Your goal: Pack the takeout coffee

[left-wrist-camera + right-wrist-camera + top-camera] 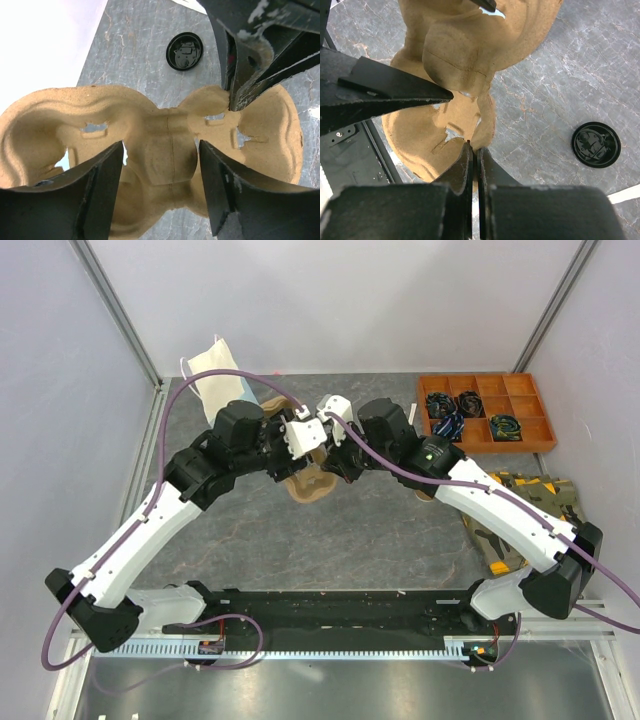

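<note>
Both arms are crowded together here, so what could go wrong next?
The right gripper pinches only the pulp carrier by its thin rim, which could tear or slip.
The left gripper stands open astride the carrier's middle; closing hard could crush it.
The black lid lies loose on the table, away from both grippers; it may be left behind.

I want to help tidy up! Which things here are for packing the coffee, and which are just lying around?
For the job: black lid, pulp cup carrier, probably the paper bag.
Just lying about: orange tray of cables, camouflage cloth.
</note>
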Controlling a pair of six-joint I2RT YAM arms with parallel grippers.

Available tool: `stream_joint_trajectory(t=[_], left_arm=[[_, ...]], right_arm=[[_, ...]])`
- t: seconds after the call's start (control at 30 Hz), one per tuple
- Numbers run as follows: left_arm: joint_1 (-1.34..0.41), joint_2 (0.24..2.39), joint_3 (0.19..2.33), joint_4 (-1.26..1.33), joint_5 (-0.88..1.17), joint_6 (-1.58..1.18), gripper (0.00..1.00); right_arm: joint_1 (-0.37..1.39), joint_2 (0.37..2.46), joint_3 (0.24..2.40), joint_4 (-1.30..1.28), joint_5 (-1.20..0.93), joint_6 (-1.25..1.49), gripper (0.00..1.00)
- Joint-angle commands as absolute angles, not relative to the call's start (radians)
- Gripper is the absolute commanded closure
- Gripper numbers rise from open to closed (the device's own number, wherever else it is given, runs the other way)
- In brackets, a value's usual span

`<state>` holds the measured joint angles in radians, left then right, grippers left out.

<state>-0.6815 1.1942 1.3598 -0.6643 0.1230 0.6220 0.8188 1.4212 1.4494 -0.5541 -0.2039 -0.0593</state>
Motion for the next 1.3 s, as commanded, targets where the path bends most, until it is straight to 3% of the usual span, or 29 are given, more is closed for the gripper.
stream_joint_trajectory(t=[0.0, 0.2, 0.37, 0.6, 0.9, 1.03, 1.27], left_arm=[[-0.681, 1.175, 1.376, -0.635, 0.095, 0.592, 0.28], [-0.552, 1.132, 1.564, -0.733, 0.422, 0.370, 0.27], [-0.442, 1.232, 1.745, -0.878, 0.363, 0.347, 0.30], [-0.440, 1.324, 1.853, -0.989, 0.362, 0.448, 0.32], [-0.440, 1.367, 1.848, -1.043, 0.374, 0.488, 0.34], [-0.440, 1.370, 1.827, -1.048, 0.380, 0.492, 0.43], [-0.442, 1.344, 1.770, -1.049, 0.400, 0.463, 0.50]], right_arm=[[0.824, 1.385, 1.444, -0.523, -0.198, -0.057, 1.00], [0.822, 1.332, 1.358, -0.523, -0.150, -0.139, 1.00], [0.822, 1.295, 1.309, -0.523, -0.166, -0.189, 1.00], [0.822, 1.301, 1.318, -0.515, -0.178, -0.199, 1.00], [0.842, 1.299, 1.336, -0.511, -0.198, -0.222, 1.00], [0.842, 1.298, 1.335, -0.509, -0.193, -0.227, 1.00], [0.845, 1.299, 1.339, -0.511, -0.186, -0.227, 1.00]])
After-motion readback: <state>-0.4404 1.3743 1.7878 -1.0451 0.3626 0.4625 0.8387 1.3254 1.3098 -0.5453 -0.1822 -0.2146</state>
